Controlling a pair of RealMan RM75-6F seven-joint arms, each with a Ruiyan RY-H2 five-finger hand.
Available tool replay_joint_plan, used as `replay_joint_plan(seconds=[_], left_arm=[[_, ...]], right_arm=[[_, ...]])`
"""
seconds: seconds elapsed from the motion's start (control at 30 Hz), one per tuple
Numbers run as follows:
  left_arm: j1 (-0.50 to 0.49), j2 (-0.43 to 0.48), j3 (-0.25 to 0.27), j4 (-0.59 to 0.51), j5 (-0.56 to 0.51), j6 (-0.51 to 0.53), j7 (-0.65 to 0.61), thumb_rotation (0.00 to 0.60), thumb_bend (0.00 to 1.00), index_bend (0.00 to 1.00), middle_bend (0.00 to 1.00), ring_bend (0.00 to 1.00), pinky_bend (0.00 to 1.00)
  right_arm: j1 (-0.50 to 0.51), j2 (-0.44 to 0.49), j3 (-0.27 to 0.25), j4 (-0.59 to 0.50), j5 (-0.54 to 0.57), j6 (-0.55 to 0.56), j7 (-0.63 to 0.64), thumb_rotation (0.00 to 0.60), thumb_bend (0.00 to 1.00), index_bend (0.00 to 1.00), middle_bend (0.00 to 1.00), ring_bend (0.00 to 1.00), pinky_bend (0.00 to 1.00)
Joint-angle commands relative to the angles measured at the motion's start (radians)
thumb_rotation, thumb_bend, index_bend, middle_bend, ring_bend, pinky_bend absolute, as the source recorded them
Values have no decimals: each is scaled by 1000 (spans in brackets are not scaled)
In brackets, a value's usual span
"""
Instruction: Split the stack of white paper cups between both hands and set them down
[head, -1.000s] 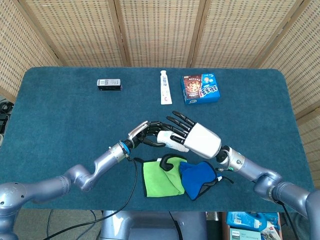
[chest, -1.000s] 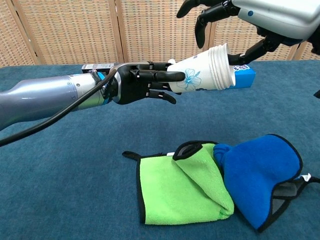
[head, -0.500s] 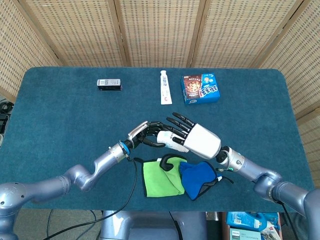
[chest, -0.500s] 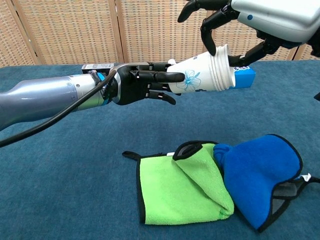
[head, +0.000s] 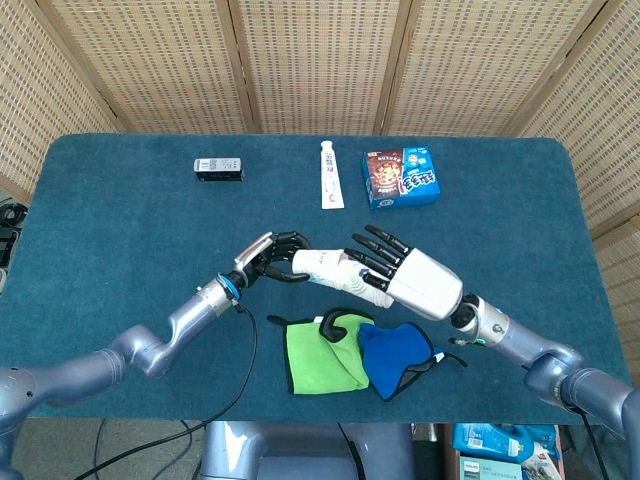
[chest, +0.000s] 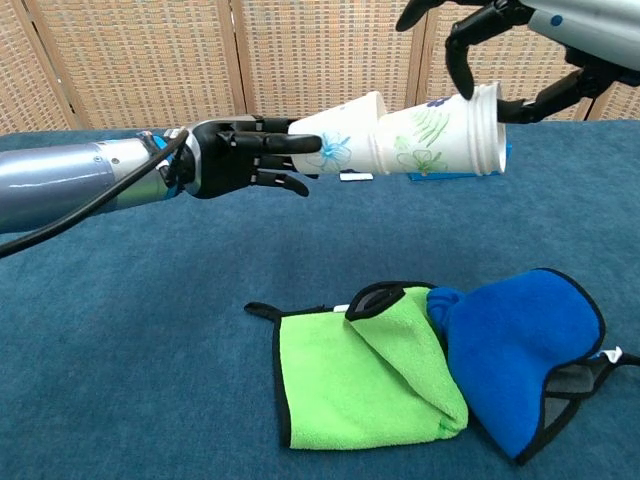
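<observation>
**Cup stack mid-split, held in the air over the table**

Left hand grasps the base end of one cup, fingers wrapped round it. Right hand grips the rim end of the rest of the stack, fingers hooked over the rims. Both sections lie roughly horizontal, well above the table and behind the green cloth and blue cloth.

The left cup's mouth overlaps the base of the right section — separation looks nearly complete, not finished. Cannot tell from either view whether the two parts touch at the overlap.

Risks, as judged from here:
- Pull not along the cup axis — rim catches, cup wall buckles or creases.
- Thin paper under the fingers; too firm a squeeze would crush either part.
- The right section holds several cups; if only the outer one is gripped, inner ones could slide out.
- Setting down onto the cloths would leave cups tilted and liable to tip; bare table is safer.

Toothpaste, snack box and small dark box sit well apart at the far edge.
</observation>
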Motion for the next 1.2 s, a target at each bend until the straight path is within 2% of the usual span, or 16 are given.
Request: replay_joint_plan(seconds=[0.03, 0.27, 0.47, 0.63, 0.73, 0.83, 0.97, 1.07, 1.2], left_arm=[[22, 35, 15, 5, 13, 16, -17, 600, 111, 523, 514, 442, 451], [74, 152, 44, 21, 41, 68, -11, 600, 112, 523, 514, 442, 451], [130, 272, 88, 47, 58, 120, 171, 600, 111, 523, 514, 442, 451], [169, 329, 128, 74, 44, 133, 462, 600, 112, 523, 514, 442, 451], [182, 359, 153, 68, 17, 103, 673, 600, 111, 523, 514, 442, 451], [198, 371, 149, 40, -42, 93, 849, 600, 112, 523, 514, 442, 451], [206, 373, 146, 27, -87, 88, 970, 600, 114, 526, 514, 442, 451], [211, 363, 150, 31, -131, 85, 1123, 600, 115, 528, 514, 442, 451], [222, 333, 145, 38, -186, 102, 1264, 600, 118, 528, 514, 442, 451]], right_arm=[[-19, 21, -14, 3, -10, 20, -10, 600, 608, 676, 303, 151, 196], [-60, 76, -55, 13, -31, 38, -40, 600, 608, 677, 304, 151, 195], [-74, 114, -88, 52, -56, 17, -82, 600, 608, 677, 304, 152, 218], [-55, 153, -119, 113, -88, -39, -126, 600, 608, 677, 310, 158, 221], [-29, 179, -144, 146, -119, -98, -166, 600, 608, 677, 316, 164, 221], [-6, 191, -168, 159, -143, -153, -194, 600, 608, 676, 322, 168, 221], [12, 194, -186, 164, -162, -194, -216, 600, 608, 677, 327, 169, 221], [33, 198, -202, 161, -176, -243, -234, 600, 608, 677, 328, 170, 222], [69, 205, -224, 145, -196, -317, -254, 600, 608, 676, 332, 177, 240]])
